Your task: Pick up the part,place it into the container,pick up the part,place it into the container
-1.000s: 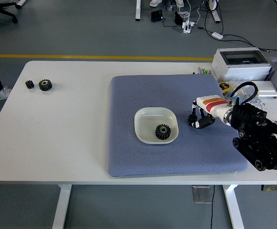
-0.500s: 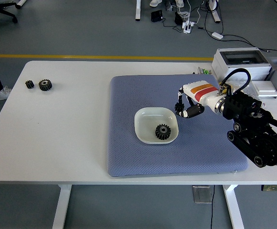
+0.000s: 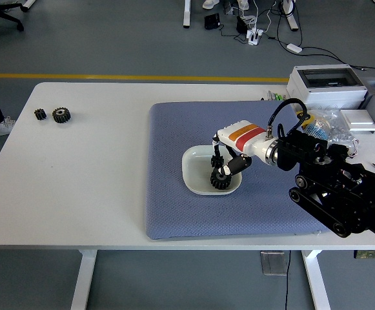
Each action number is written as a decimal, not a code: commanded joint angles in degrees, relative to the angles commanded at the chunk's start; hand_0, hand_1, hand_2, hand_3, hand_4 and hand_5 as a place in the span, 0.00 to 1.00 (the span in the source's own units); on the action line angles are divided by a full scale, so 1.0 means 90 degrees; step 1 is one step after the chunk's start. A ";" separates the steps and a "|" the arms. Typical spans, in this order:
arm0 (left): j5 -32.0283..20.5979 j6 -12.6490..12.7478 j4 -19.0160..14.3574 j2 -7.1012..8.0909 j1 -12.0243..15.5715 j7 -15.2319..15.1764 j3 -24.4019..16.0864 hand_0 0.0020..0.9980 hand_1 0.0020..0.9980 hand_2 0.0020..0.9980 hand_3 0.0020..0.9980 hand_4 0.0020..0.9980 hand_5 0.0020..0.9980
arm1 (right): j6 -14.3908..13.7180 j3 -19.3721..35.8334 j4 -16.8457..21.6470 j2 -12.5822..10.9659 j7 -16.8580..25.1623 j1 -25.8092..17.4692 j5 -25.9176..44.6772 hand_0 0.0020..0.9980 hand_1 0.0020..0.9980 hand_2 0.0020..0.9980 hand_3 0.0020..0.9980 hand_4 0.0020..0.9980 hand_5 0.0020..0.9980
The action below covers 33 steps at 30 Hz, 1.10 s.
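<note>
My right hand (image 3: 224, 165) hangs over the bowl (image 3: 197, 155) at frame centre, fingers curled down, apparently pinching a small part; hard to confirm. One gear (image 3: 221, 181) already lies inside. Bowl sits on the blue mat (image 3: 174, 206). Two gears (image 3: 53, 115) wait far upper left.

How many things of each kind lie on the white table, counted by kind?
Black toothed metal gears: 3, one in the bowl, two at the far left
White square bowl: 1
Blue-grey textured mat: 1
White plastic box: 1
Total: 6, plus other items at the right end
</note>
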 joint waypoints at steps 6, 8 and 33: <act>0.0017 0.0004 0.0000 0.0006 0.0005 0.0011 -0.0025 0.72 0.68 0.69 0.57 0.61 0.57 | 0.0139 -0.0162 -0.0203 0.0083 -0.0085 -0.0025 -0.0026 0.00 0.05 0.20 0.36 0.81 0.33; 0.0018 0.0004 0.0000 0.0008 0.0003 0.0010 -0.0028 0.72 0.68 0.69 0.57 0.61 0.57 | 0.0199 -0.0170 -0.0256 0.0077 -0.0103 -0.0033 -0.0017 0.00 0.05 0.20 0.36 0.81 0.33; 0.0053 0.0001 0.0000 0.0006 -0.0003 0.0021 -0.0056 0.72 0.68 0.69 0.57 0.61 0.57 | 0.0379 -0.0061 -0.0244 0.0057 -0.0060 0.0018 -0.0027 0.00 0.11 0.32 0.50 0.97 0.49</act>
